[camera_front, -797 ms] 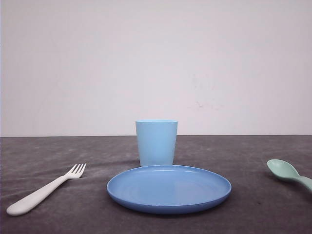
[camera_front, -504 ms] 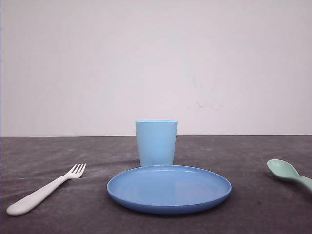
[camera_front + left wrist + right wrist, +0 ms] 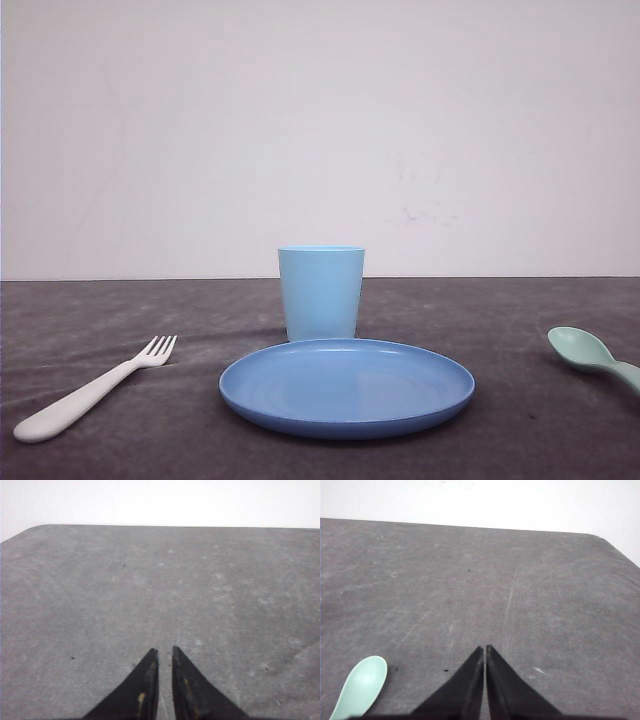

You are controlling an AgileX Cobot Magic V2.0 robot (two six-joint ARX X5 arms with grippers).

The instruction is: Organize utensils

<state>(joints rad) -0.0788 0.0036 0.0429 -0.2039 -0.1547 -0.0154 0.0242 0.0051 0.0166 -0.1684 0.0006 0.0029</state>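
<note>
One plate (image 3: 347, 387), round and blue, sits on the dark grey worktop (image 3: 120, 310); use it as the landmark. One light blue cup (image 3: 321, 293) stands upright just behind the plate, its base partly hidden by the plate's far rim; cannot tell if they touch. One white fork (image 3: 90, 391) lies flat left of the plate, well apart from it, four tines pointing away toward the back and slightly toward the plate, thick handle toward the front left. One mint-green spoon (image 3: 591, 356) lies right of the plate, also apart from it, bowl toward the plate, handle running off the right edge of the front view. So: two utensils, one each side of the plate, nothing on the plate.

Left hand (image 3: 163, 655): two black fingers, tips nearly together with a thin slit between them, nothing held, over bare worktop. Right hand (image 3: 484, 651): two black fingers pressed almost tip to tip, nothing held, over worktop; the spoon (image 3: 361, 686) bowl lies on the surface near the fingers, off to one side, not touching them. A pale wall (image 3: 320, 130) rises behind the worktop.
</note>
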